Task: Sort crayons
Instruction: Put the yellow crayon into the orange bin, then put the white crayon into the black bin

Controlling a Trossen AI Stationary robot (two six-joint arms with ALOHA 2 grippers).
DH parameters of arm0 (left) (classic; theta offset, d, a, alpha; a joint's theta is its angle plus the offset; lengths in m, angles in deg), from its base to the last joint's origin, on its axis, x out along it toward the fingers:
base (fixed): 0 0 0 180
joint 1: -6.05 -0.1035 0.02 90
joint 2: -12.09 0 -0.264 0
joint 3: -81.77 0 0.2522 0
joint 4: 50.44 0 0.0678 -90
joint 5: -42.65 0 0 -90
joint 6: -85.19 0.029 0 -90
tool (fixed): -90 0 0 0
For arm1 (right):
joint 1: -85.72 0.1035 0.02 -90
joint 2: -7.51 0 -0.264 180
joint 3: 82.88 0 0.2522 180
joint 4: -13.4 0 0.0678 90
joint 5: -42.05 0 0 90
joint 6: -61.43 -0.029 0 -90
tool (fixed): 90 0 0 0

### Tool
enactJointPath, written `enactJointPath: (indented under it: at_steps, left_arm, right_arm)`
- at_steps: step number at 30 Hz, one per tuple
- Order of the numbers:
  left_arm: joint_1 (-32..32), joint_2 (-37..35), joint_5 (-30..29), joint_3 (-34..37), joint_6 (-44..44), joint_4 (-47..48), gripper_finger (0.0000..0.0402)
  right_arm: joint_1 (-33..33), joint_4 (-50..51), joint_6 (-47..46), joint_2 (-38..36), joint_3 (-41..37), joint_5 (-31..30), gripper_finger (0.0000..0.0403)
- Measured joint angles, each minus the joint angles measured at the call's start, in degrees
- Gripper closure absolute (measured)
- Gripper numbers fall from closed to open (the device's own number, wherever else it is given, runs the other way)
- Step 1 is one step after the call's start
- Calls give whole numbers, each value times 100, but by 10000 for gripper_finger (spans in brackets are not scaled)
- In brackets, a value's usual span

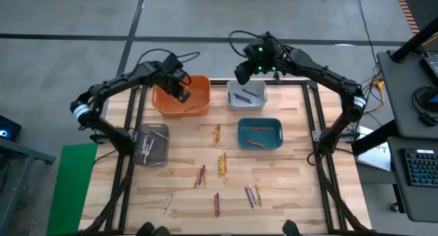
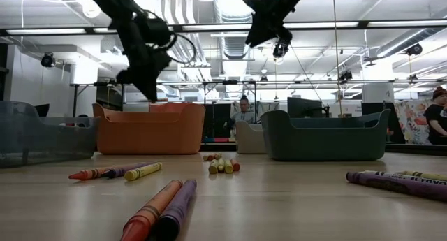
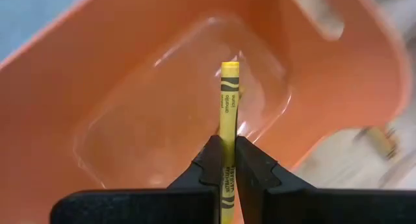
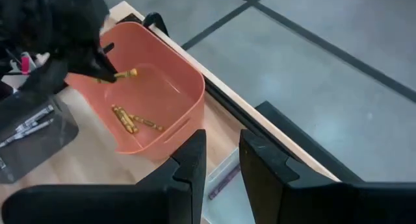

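My left gripper (image 1: 181, 91) hangs over the orange bin (image 1: 198, 85), shut on a yellow crayon (image 3: 227, 100). It also shows in the right wrist view (image 4: 97, 65), with the crayon (image 4: 125, 74) sticking out over the bin. Several yellow-orange crayons (image 4: 133, 122) lie on the orange bin's floor. My right gripper (image 4: 222, 156) is open and empty above the white bin (image 1: 256, 94), which holds a purple crayon (image 4: 225, 178). Other crayons lie loose on the table, among them yellow ones (image 1: 222, 163), an orange one (image 1: 217, 133) and purple ones (image 1: 251, 194). My left gripper pinches the yellow crayon between its two fingers, at the wrapped shaft (image 3: 227, 145) back from its free end. The crayon lies across the fingers and sticks out to the side of them. It is lifted clear, above the inside of the orange bin (image 3: 97, 74).
A teal bin (image 1: 260, 122) with a red crayon stands right of centre. A clear grey bin (image 1: 161, 136) with grey sticks stands at the left. Loose crayons lie over the table's middle and near half (image 2: 160, 209). People show in the room beyond the table.
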Motion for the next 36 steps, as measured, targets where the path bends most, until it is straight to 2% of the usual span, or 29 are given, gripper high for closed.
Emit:
enactJointPath:
  at_steps: [7, 9, 13, 21, 27, 31, 36]
  left_arm:
    - [4, 682, 5, 0, 1495, 68, 402]
    - [3, 821, -26, 0, 1670, 55, 401]
    - [-7, 1039, -290, 0, 1725, 17, 389]
    - [-9, 1110, -303, 0, 1720, -34, 341]
    - [-8, 1089, -308, -250, 1561, 105, 328]
    - [28, 1029, -269, -685, 1317, 443, 328]
    - [147, 847, 174, -1260, 851, 884, 333]
  right_arm:
    - [-219, -22, -7, 254, 0, 151, 321]
    - [-246, -24, -8, 292, 0, 161, 321]
    - [-284, -12, -42, 332, 0, 196, 321]
    - [-299, 7, -150, 332, 0, 263, 321]
    - [-299, 20, -151, 330, 0, 362, 321]
    - [-296, 46, -311, 328, 0, 804, 321]
    - [-259, 302, -586, 313, 0, 1500, 321]
